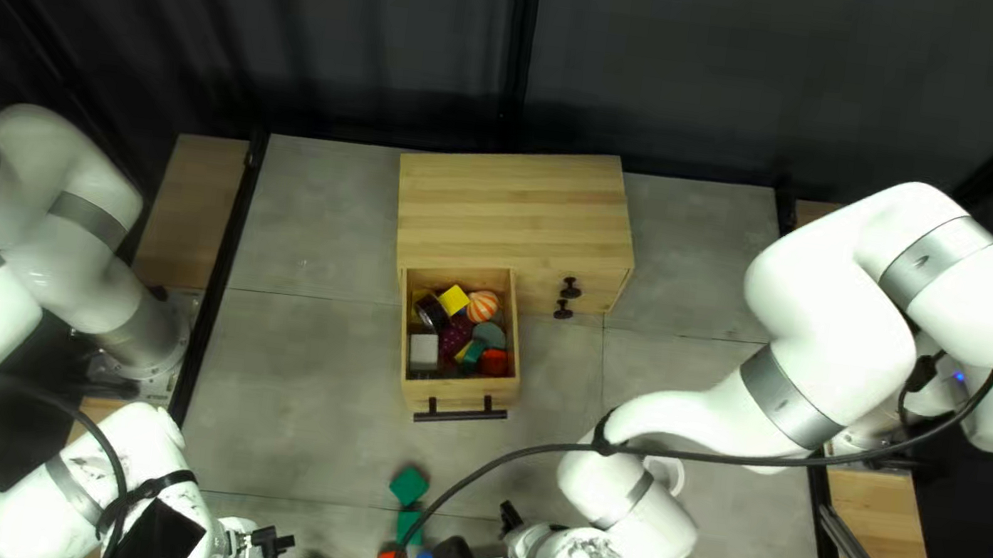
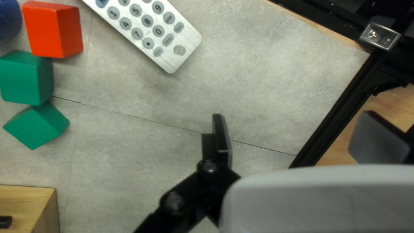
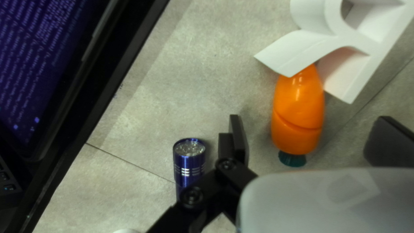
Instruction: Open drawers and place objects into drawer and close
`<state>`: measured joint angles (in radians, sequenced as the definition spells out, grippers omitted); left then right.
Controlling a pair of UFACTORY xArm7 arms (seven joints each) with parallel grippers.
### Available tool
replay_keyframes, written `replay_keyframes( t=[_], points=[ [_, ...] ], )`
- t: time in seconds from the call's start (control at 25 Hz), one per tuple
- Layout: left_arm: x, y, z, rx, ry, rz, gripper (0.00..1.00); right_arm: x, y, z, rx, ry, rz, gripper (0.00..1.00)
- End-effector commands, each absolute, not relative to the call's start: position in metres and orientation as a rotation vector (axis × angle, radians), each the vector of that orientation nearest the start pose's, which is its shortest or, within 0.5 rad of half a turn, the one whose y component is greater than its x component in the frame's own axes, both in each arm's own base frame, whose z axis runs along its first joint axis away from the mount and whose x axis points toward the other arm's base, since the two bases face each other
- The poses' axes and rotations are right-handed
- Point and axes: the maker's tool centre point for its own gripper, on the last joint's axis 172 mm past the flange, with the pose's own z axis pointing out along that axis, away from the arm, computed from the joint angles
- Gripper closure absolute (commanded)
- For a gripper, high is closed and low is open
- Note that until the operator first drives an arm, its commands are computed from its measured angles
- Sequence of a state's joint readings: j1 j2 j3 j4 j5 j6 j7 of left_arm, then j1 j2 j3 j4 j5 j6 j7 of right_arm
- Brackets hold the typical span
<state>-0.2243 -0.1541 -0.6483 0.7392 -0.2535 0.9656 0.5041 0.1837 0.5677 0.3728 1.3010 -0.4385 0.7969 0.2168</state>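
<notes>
The drawer [image 1: 462,402] stands pulled out of the wooden cabinet [image 1: 511,212], presumably so that things can be lowered in from above; a striped ball [image 1: 482,306], a yellow block [image 1: 454,300] and others lie inside. The right claw [image 3: 309,131] is spread, clamped on nothing, with the orange toy [image 3: 297,116] on the bench [image 1: 305,401] between its fingers; that toy looks like the next pick. Its tip runs in under a white letter shape [image 3: 353,39], though whether they touch is hard to tell, and a lift could drag the shape along. A blue torch [image 3: 188,159] lies just outside one finger. The left claw [image 2: 295,129] is also apart and empty, with the remote control [image 2: 142,26], red block [image 2: 52,30] and two green blocks [image 2: 26,77] probably laid out within reach for loading. The remote's keys carry printed marks, and a screen [image 3: 47,56] near the torch is lit with writing.
</notes>
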Motion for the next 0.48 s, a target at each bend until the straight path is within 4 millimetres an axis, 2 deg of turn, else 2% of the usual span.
replay_keyframes(
  t=[0.04,0.08,0.32,0.48],
  points=[
    [0.221,-0.309,0.126,-2.652,1.836,0.183,0.00,0.502,0.261,0.028,-3.105,-0.950,-0.040,0.86],
    [0.221,-0.309,0.126,-2.652,1.836,0.183,0.00,0.502,0.261,0.028,-3.105,-0.950,-0.036,0.89],
    [0.221,-0.309,0.126,-2.652,1.836,0.183,0.00,0.501,0.259,0.031,-3.109,-0.942,-0.021,0.93],
    [0.221,-0.309,0.126,-2.652,1.836,0.183,0.00,0.498,0.256,0.050,-3.124,-0.930,-0.024,0.94]
  ],
)
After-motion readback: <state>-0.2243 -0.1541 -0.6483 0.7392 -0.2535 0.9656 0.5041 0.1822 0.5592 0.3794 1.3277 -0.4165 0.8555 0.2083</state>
